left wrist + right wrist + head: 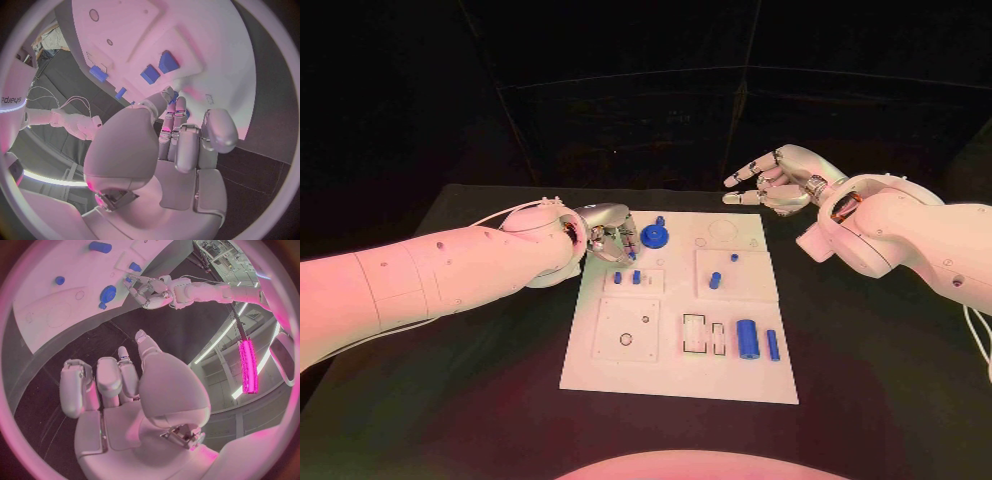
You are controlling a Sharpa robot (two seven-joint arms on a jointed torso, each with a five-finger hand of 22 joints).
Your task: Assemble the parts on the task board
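Parts [749, 339] lie scattered across the task board [678, 385] mid-surface; small, rigid, light and probably slick, best pinched by their sides. Left hand [607, 232] hovers over the board's far-left corner, fingers [173, 127] curled toward a blue peg [630, 253]; whether they grip it I cannot tell. Right hand [776, 178] waits open, empty, beyond the far edge. Open surface [877, 350] surrounds the board.

The left arm reaches in low, its left hand [609, 232] turned down with fingers curled close together, holding nothing that can be made out. The right hand [776, 178] hangs raised, palm inward, fingers loosely apart and empty
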